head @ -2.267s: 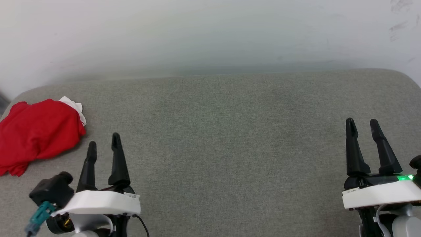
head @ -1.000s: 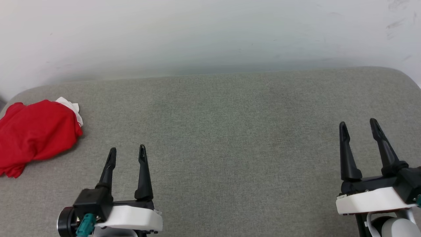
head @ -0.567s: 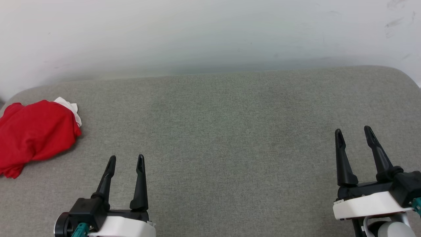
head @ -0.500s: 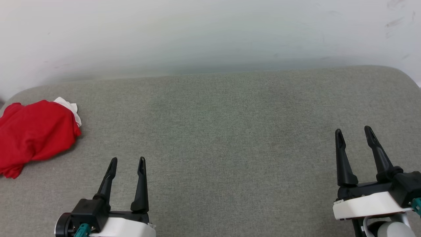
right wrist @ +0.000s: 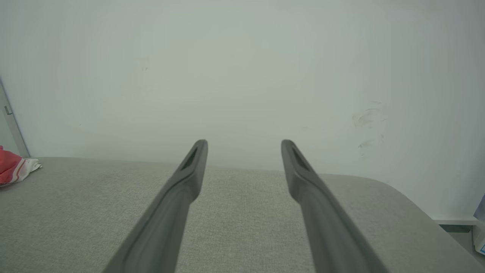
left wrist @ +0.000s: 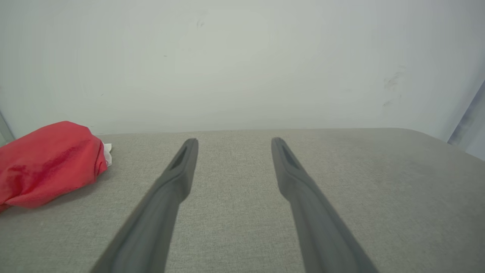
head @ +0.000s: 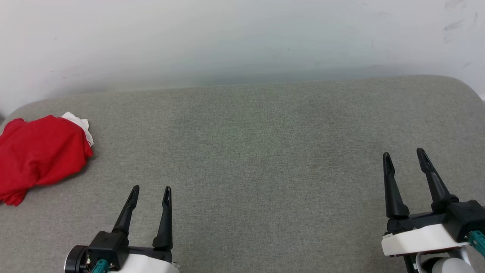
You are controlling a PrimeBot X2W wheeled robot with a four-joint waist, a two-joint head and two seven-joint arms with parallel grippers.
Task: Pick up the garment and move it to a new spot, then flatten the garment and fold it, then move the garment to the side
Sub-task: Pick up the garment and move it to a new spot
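Two grippers are hovering spread and empty, left gripper (head: 151, 188) and right gripper (head: 403, 152), while the garment (head: 39, 153) is lying bunched at the pad's (head: 265, 132) left end, seeming soft and light, best pinched at a raised fold.

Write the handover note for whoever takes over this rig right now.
Left tool: open, empty, over the grey cushion.
Right tool: open, empty, at the right.
Garment: a red bundle at the cushion's far left, touched by neither tool.
Done: cannot tell for certain; it looks roughly folded and set aside.
Left: if it counts as folded, nothing; else move, flatten, fold, set aside.
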